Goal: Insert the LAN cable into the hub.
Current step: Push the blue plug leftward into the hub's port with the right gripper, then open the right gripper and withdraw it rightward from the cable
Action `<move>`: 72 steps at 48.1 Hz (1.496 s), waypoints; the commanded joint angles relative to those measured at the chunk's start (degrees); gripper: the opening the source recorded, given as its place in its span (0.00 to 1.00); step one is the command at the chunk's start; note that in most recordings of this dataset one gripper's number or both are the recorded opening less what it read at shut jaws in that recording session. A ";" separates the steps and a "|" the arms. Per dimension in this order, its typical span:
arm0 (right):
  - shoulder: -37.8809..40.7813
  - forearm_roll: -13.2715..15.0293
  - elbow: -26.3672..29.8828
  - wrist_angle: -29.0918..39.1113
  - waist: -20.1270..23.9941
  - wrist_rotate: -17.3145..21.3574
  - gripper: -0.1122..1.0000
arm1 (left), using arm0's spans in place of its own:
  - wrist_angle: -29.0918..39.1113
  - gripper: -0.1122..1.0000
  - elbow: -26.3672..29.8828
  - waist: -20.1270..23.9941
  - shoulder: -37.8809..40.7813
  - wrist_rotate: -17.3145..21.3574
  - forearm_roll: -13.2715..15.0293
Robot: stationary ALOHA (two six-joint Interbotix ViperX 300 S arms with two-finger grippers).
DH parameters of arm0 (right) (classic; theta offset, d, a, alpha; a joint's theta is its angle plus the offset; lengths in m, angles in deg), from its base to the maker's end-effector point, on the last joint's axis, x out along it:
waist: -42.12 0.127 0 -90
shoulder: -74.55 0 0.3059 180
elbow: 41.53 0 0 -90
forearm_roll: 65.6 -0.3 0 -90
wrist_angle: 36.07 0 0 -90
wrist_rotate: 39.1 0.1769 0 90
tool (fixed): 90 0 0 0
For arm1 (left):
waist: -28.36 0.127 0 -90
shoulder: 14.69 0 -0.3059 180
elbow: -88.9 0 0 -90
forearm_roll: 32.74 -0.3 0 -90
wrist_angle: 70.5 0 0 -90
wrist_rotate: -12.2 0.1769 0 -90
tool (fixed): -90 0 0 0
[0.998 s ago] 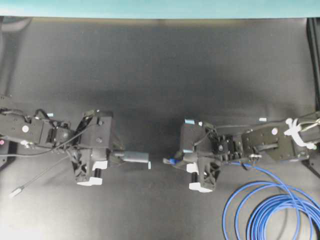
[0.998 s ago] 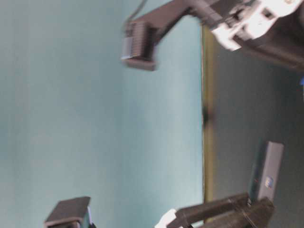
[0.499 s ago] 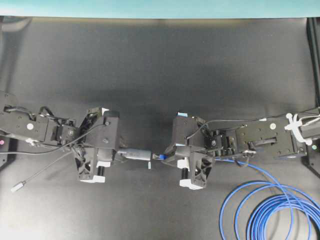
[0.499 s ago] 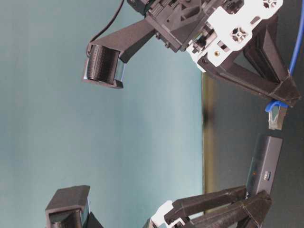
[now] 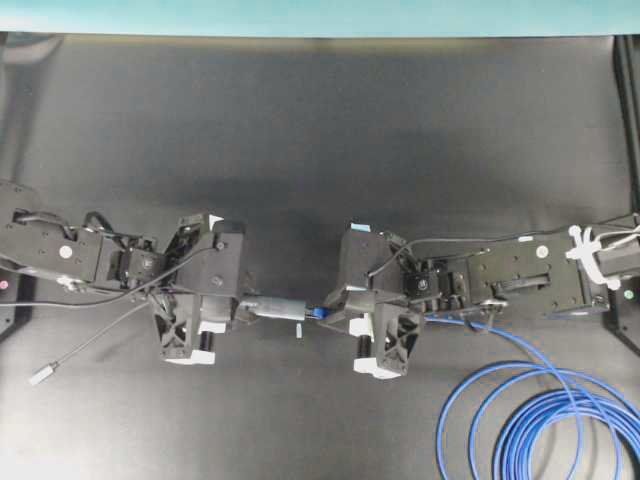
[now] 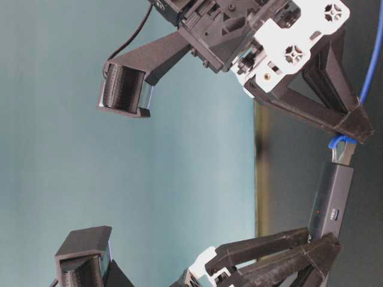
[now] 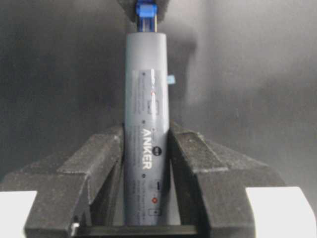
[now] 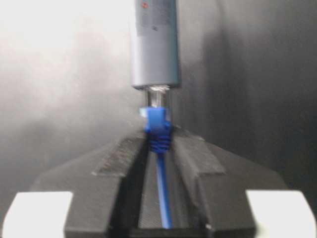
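Note:
My left gripper [image 5: 245,305] is shut on the hub [image 5: 275,309], a slim dark-grey bar held level above the mat, its free end pointing right. In the left wrist view the hub [image 7: 147,124] stands between both fingers [image 7: 99,163]. My right gripper [image 5: 335,312] is shut on the LAN cable's blue plug boot [image 8: 158,130]. The clear plug tip [image 8: 159,96] meets the end of the hub [image 8: 154,44] and sits partly inside its port. The table-level view shows the plug [image 6: 343,149] against the hub [image 6: 331,200]. The LAN cable's blue coils [image 5: 540,420] lie at the lower right.
The hub's thin grey cord runs left under the left arm to a small silver plug [image 5: 40,377] on the black mat [image 5: 320,130]. A teal wall [image 5: 320,15] borders the far edge. Both arms hang low over the middle of the mat.
The two grippers have closed the gap between them. A second ago plug and hub were apart; now the plug tip is at the hub's end port.

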 commanded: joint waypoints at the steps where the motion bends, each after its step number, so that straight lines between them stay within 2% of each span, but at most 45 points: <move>1: -0.35 -0.09 1.32 -0.62 -0.26 0.44 0.22 | -0.26 0.35 1.23 0.18 -0.18 0.00 -0.18; 14: 0.18 -0.09 2.55 -0.18 -0.26 0.44 0.22 | 0.00 0.35 2.64 0.18 0.62 0.09 -0.18; 29: 0.88 0.00 4.66 1.23 -0.70 0.44 0.22 | 2.29 0.35 5.54 0.09 2.81 2.37 -0.18; 42: 1.32 0.18 6.33 1.41 -1.23 0.09 0.22 | 1.85 0.35 6.59 0.09 4.04 2.20 -0.18; 53: 0.44 0.18 4.31 3.52 -0.88 0.35 0.22 | 2.20 0.35 3.78 -0.62 2.37 1.49 -0.18; 69: -1.14 0.18 0.44 4.92 -0.62 0.09 0.22 | 3.08 0.35 3.43 -0.26 2.02 1.67 -0.18; 72: -1.49 0.18 -0.26 4.92 -0.53 0.09 0.31 | 4.13 0.35 3.43 -0.35 2.02 1.58 -0.18</move>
